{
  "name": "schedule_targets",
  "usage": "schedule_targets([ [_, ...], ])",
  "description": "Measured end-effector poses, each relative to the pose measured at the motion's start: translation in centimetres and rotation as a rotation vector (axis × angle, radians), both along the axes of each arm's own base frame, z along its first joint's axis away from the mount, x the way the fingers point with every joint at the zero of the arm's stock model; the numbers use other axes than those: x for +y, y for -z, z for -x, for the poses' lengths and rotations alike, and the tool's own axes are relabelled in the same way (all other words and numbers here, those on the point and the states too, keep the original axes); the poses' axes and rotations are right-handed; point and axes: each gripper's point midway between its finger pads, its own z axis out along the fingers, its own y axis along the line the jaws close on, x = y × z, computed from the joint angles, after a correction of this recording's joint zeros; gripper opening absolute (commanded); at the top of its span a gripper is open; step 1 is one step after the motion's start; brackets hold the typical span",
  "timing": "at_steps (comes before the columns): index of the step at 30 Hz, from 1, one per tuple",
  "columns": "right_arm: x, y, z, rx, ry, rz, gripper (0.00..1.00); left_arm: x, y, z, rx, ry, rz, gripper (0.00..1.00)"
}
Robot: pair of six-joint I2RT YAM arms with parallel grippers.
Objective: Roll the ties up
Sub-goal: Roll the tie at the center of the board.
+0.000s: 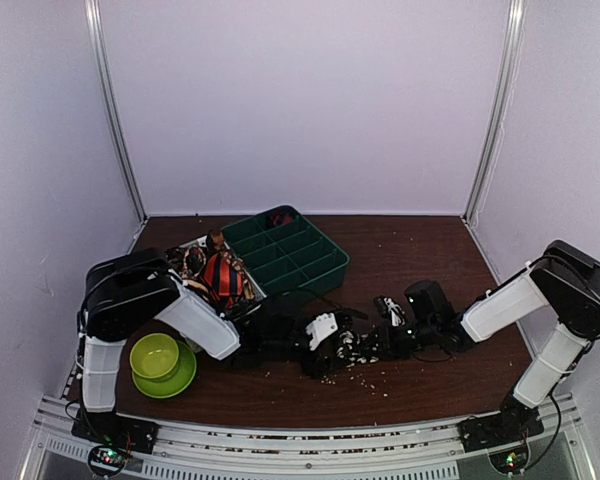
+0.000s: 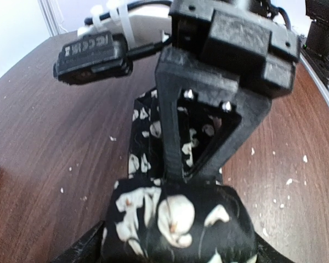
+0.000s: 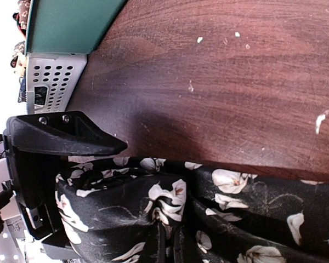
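Observation:
A black tie with cream flower spots (image 1: pixel 348 347) lies at the table's middle, between both grippers. In the left wrist view its rolled end (image 2: pixel 175 213) fills the gap between my left gripper's (image 2: pixel 175 249) fingers (image 2: pixel 85 246), which stand wide on either side of it. Just beyond, my right gripper (image 2: pixel 174 174) has its two black fingers pinched together on the flat part of the tie. In the right wrist view the fabric (image 3: pixel 247 192) bunches at that pinch (image 3: pixel 172 230). A red-and-black striped tie (image 1: pixel 223 278) and a brown-gold one (image 1: pixel 192 262) lie in a white basket.
A green divided tray (image 1: pixel 290 255) stands behind the grippers, with something red (image 1: pixel 280 217) in a far compartment. A lime bowl on a green plate (image 1: pixel 155 357) sits beside the left arm. Pale crumbs (image 1: pixel 370 378) dot the wooden table in front of the tie.

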Motion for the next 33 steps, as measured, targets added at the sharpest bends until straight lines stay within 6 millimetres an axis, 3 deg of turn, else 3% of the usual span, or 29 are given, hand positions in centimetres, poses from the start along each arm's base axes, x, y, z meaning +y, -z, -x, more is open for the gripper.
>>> schedule_targets([
  [4, 0.0, 0.0, 0.0, 0.001, -0.001, 0.003, 0.00, -0.9, -0.5, -0.2, 0.004, 0.001, 0.033, 0.67],
  [8, 0.0, 0.0, 0.0, 0.001, -0.002, 0.004, 0.00, -1.3, -0.2, -0.1, 0.011, 0.003, 0.040, 0.46],
  [12, -0.1, -0.2, 0.0, -0.003, 0.002, 0.005, 0.11, -1.4, -0.1, -0.1, 0.014, 0.003, 0.034, 0.32],
  [16, -0.6, -0.6, 0.3, -0.006, 0.005, 0.025, 0.34, -1.5, 0.0, 0.1, 0.016, 0.015, 0.024, 0.29],
  [19, -1.1, -1.7, 0.4, -0.024, 0.012, 0.033, 0.44, -1.3, 0.0, 0.4, 0.024, 0.022, 0.008, 0.29],
  [26, -0.4, -4.9, -0.1, -0.070, 0.007, -0.014, 0.48, -0.7, 0.1, 0.7, 0.048, 0.023, -0.034, 0.29],
  [33, 1.5, -6.0, -0.6, -0.070, -0.034, -0.028, 0.42, -0.7, 0.2, 0.8, 0.064, 0.027, -0.059, 0.30],
])
